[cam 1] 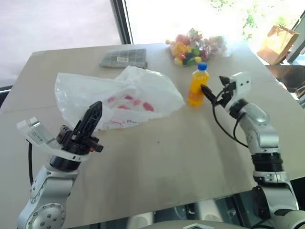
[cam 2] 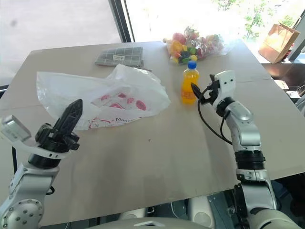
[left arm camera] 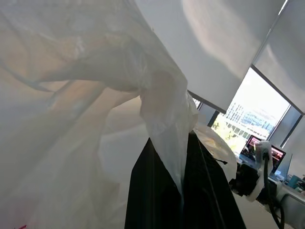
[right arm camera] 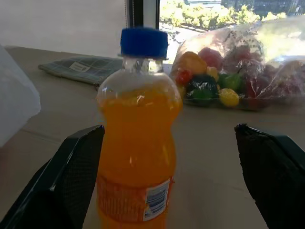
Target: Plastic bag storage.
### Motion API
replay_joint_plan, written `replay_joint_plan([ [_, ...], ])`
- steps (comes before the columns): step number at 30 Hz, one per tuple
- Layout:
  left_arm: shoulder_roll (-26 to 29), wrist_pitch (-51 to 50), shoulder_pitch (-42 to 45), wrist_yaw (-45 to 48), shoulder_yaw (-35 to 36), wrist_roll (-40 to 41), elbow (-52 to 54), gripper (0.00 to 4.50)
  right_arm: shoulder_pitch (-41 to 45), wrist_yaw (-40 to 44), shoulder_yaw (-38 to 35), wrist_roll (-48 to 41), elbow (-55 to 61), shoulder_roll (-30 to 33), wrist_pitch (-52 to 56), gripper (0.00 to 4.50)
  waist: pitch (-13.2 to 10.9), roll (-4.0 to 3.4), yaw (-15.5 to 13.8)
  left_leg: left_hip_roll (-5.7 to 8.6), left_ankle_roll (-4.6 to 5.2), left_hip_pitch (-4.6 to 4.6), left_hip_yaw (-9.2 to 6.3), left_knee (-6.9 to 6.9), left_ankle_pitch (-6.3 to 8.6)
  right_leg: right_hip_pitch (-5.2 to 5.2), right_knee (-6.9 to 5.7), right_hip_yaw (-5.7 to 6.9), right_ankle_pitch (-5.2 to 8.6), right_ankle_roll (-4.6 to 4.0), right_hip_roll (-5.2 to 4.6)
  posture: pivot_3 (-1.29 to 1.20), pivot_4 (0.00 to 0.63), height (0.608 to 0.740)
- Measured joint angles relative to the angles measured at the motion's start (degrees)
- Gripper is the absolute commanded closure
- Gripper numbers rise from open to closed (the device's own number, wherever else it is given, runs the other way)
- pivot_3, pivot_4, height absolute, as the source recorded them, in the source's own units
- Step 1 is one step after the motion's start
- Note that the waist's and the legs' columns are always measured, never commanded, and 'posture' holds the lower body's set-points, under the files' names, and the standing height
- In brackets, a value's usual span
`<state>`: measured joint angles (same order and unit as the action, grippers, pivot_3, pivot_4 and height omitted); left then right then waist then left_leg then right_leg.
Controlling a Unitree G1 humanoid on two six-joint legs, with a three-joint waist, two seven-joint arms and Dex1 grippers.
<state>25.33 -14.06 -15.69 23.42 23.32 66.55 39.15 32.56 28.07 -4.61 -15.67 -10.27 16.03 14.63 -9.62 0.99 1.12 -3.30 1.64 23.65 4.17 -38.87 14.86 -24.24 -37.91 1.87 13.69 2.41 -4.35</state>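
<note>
My left gripper is closed on a fold of the plastic bag, which lies crumpled on the table. My right gripper stands wide open at the orange juice bottle; one finger seems to touch it. The bag of toy fruit and vegetables lies behind.

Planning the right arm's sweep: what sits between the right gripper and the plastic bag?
The orange bottle stands between the open right gripper and the plastic bag, in both eye views.
</note>
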Motion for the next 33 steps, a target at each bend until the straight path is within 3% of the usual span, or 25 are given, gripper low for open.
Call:
replay_joint_plan([
  [6,-0.26,-0.43,-0.30,0.12,-0.20,-0.15,-0.11,4.50,3.58,1.91,0.36,-0.83,-6.27,-3.02,-0.73,0.03,-0.01,-0.01,-0.38,0.00,0.00,0.10,-0.01,0.00,0.00,-0.02,0.11,0.03,-0.01,0.00,-0.03,0.00,0.150,0.740],
  [11,-1.11,-0.31,-1.15,0.15,0.07,-1.21,-0.04,4.50,8.68,1.31,0.61,1.47,-18.31,-4.68,-5.10,0.03,-0.01,-0.01,-0.23,0.01,0.00,0.07,0.00,0.00,0.00,-0.01,0.08,0.02,-0.01,-0.01,-0.02,0.00,0.150,0.740],
  [15,-1.63,-0.28,-1.26,0.14,0.16,-1.82,-0.03,4.50,11.21,0.49,1.40,3.76,-25.67,-5.74,-9.96,1.23,-0.01,-0.01,-0.26,0.00,0.00,0.07,-0.03,0.00,0.00,-0.02,0.05,0.03,-0.01,-0.02,-0.01,0.00,0.150,0.740],
  [19,-1.63,-0.17,-1.41,0.17,0.98,-1.99,-0.03,4.50,11.71,0.51,1.44,4.46,-27.29,-5.91,-12.25,1.37,-0.02,-0.03,-0.26,0.01,0.00,0.11,0.00,0.00,0.00,-0.02,0.10,0.03,-0.02,-0.01,-0.04,0.00,0.150,0.740],
  [25,-1.87,-0.20,-2.66,0.51,0.96,-2.14,0.09,4.50,10.26,0.15,-0.27,2.91,-22.81,-5.63,-12.48,1.37,-0.16,-0.15,-0.27,0.00,0.00,0.15,-0.01,0.01,0.00,-0.06,0.10,0.05,-0.02,-0.01,-0.04,0.00,0.150,0.740],
  [30,-1.71,-0.81,-3.19,0.82,0.89,-1.06,0.16,4.50,15.06,0.05,-6.56,-7.81,-9.62,-7.84,-10.61,1.37,-0.42,-0.37,0.07,-0.04,0.00,0.16,-0.01,0.03,0.00,-0.16,0.02,-0.01,-0.02,0.00,0.00,0.00,0.150,0.740],
  [33,-1.05,-1.54,-2.97,1.38,0.89,-0.72,0.17,4.50,19.51,1.59,-6.31,-14.66,1.15,-10.57,-8.01,1.37,-0.41,-0.37,0.20,-0.10,0.00,0.13,-0.02,0.24,0.00,-0.23,0.02,0.00,-0.01,-0.02,0.11,0.00,0.150,0.740],
])
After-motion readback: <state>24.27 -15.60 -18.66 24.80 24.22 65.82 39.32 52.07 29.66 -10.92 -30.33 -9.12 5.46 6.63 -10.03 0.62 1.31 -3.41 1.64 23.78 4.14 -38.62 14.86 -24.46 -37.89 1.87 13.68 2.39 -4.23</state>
